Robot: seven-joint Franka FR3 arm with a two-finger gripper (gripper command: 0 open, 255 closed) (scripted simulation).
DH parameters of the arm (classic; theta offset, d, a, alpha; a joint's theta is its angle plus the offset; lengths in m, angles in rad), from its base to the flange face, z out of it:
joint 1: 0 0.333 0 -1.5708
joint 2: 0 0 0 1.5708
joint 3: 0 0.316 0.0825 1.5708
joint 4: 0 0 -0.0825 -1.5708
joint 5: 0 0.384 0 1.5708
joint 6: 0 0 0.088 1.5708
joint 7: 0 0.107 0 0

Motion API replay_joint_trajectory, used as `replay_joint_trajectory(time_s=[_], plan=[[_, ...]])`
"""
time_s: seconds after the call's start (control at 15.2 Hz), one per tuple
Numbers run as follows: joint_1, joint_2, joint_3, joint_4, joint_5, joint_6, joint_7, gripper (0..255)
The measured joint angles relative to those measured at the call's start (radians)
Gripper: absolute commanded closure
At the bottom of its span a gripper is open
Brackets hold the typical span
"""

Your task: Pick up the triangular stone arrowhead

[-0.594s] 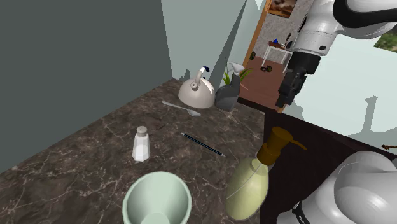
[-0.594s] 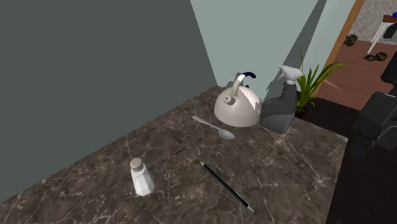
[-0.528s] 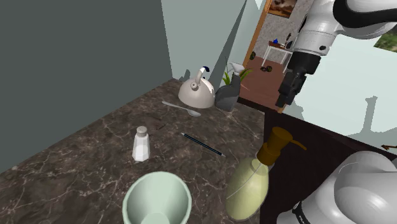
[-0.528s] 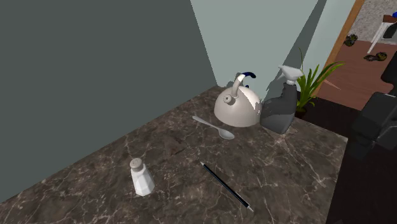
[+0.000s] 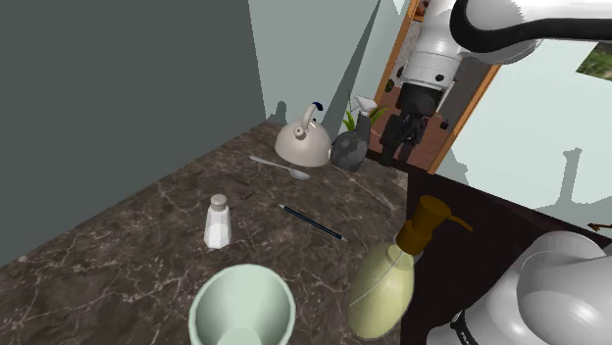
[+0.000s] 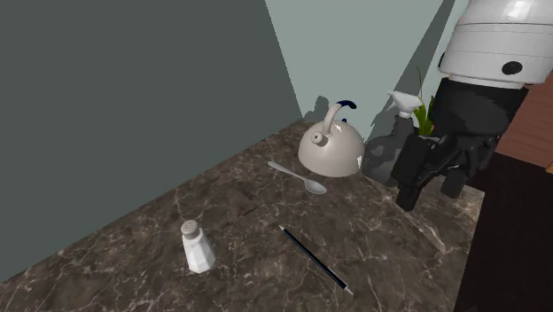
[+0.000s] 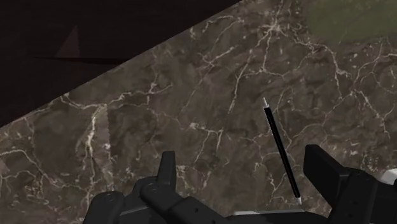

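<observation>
The gripper (image 5: pixel 402 139) hangs released, its fingers (image 7: pixel 167 170) standing apart above the marbled counter (image 5: pixel 127 255) and clasping nothing. In the wrist view a pen (image 7: pixel 280 149) lies on the counter just beside one finger. Past the counter's edge, on a dark surface (image 7: pixel 140 22), a faint triangle shows. It is not the arrowhead, which seemingly lies on the counter between the shaker and the spoon, well apart from the gripper.

In the shoulder view, with the pen as centre:
- A kettle (image 5: pixel 302 144) sits at 12 o'clock, with a spoon (image 5: pixel 281 168) between the two.
- A spray bottle (image 5: pixel 350 149) stands at 1 o'clock, just beside the kettle.
- The gripper hangs between 1 and 2 o'clock.
- A shaker (image 5: pixel 218 221) stands at 9 o'clock.
- A bowl (image 5: pixel 241 310) is at 7 o'clock.
- A soap bottle (image 5: pixel 386 282) is at 4 o'clock.
</observation>
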Motion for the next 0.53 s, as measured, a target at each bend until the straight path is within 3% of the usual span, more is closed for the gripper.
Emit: replay_joint_trajectory(time_s=[0.53], plan=[[0.039,0.269,0.107,0.13,0.019,0.151,0.11,0]])
